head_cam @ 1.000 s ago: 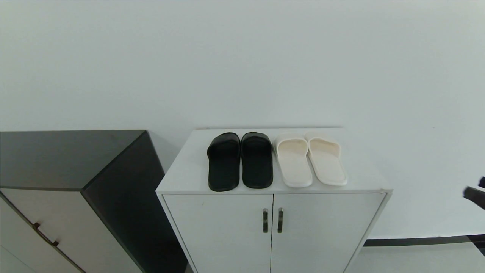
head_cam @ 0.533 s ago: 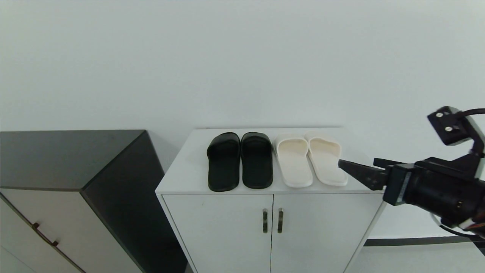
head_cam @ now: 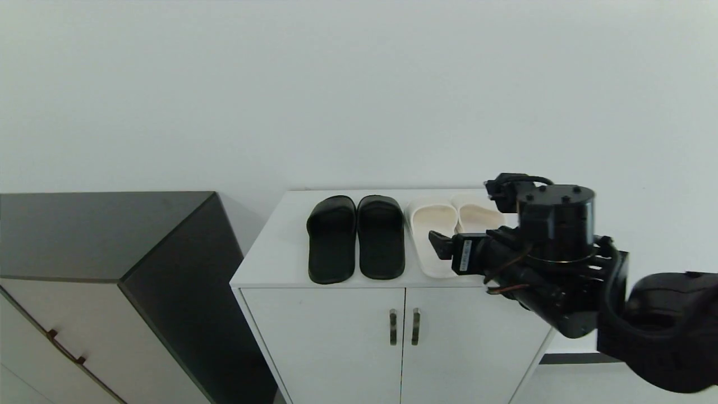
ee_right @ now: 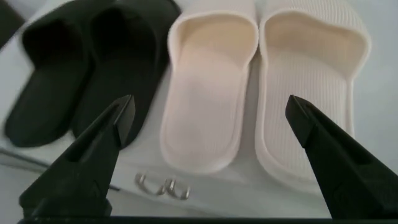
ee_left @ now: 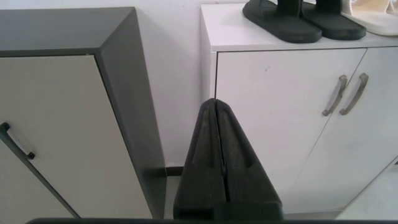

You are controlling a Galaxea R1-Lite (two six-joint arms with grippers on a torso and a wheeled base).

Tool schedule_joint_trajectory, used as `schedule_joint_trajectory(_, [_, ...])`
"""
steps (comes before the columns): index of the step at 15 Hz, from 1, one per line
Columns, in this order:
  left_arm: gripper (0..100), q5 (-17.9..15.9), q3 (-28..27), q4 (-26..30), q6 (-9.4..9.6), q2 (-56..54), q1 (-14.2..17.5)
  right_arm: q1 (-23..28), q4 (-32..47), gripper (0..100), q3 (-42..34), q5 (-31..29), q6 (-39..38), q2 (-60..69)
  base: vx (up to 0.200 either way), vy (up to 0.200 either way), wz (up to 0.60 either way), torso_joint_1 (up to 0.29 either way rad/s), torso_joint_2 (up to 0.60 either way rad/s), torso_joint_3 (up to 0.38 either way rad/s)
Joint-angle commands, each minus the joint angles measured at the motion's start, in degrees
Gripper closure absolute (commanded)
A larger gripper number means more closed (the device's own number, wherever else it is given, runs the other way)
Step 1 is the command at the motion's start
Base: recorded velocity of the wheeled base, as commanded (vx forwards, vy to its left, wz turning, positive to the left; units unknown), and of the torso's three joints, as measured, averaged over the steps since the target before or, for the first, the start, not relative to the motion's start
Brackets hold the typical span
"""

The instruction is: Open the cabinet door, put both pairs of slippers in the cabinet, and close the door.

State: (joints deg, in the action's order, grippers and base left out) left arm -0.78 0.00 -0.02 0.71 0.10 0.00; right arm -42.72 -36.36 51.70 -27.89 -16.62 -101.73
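White cabinet (head_cam: pixel 325 342) stands against the wall (head_cam: pixel 359 84), both doors shut, with two upright metal handles (head_cam: pixel 392 326) just beside each other at the middle seam. On its top lie both pairs of slippers in one row, strap ends toward the wall. The black pair (head_cam: pixel 370 241) sits on the robot's left half and the cream pair (head_cam: pixel 432 230) on the right. The inner black and inner cream slippers lie just beside each other.

The right gripper (ee_right: pixel 209 104) hangs above the front of the cream pair, held off it. Its jaws are spread wide and grasp nothing. In the right wrist view one dark finger (ee_right: pixel 93 155) shows over the black pair and the other over the outer cream slipper. In the head view the arm hides most of the outer cream slipper and the cabinet's upper right corner.

The left gripper (ee_left: pixel 216 106) sits low in front of the cabinet's left side, near the dark cabinet (ee_left: pixel 62 37) that stands next to it. Its jaws are pressed together with nothing between them.
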Motion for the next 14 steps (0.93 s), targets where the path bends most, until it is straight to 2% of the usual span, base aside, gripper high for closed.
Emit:
schedule_joint_trajectory(1, [100,0.0,0.0,0.0,0.00,0.0,0.0,2.5,0.1,0,7.3,-3.4,0.7,-10.3,0.000,0.000,0.00,0.000,0.00,0.000])
schedule_joint_trajectory(7, [100,0.0,0.0,0.0,0.00,0.0,0.0,8.5,1.1,0,16.3,-3.7,2.1,-16.9,0.000,0.000,0.00,0.000,0.00,0.000])
schedule_joint_trajectory(14, [100,0.0,0.0,0.0,0.00,0.0,0.0,8.9,3.3,0,24.0,-3.6,5.4,-20.6,0.000,0.000,0.00,0.000,0.00,0.000])
